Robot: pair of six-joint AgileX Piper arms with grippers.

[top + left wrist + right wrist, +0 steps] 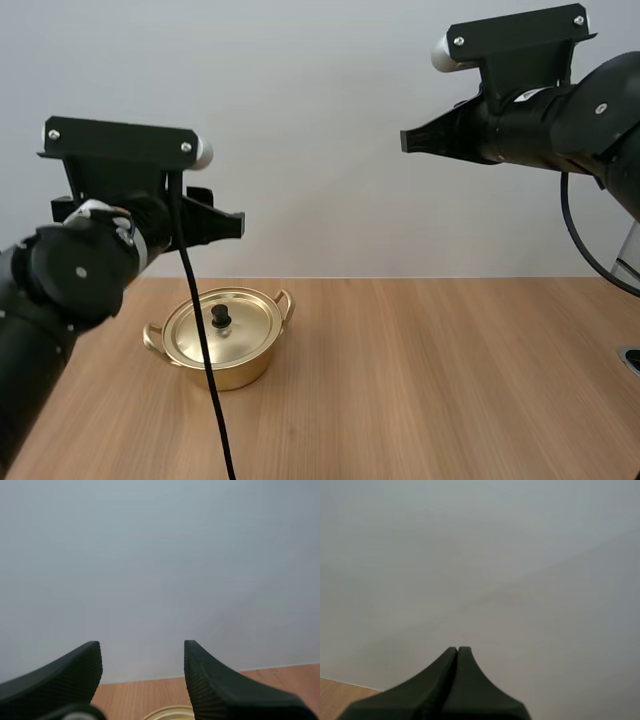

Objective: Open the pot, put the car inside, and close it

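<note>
A gold pot [222,340] with two side handles stands on the wooden table [420,380], left of centre. Its gold lid [221,328] with a black knob [220,318] sits on it, shut. My left gripper [235,222] hangs in the air above and slightly in front of the pot, open, with nothing between its fingers [210,680]; the pot's rim [170,713] peeks in just below them. My right gripper [405,140] is held high at the right, far from the pot, its fingers [457,680] pressed together as one wedge, holding nothing.
A plain grey wall stands behind the table. A clear object [628,260] and a dark fixture [630,358] sit at the table's right edge. Bare wood stretches from the pot to the right.
</note>
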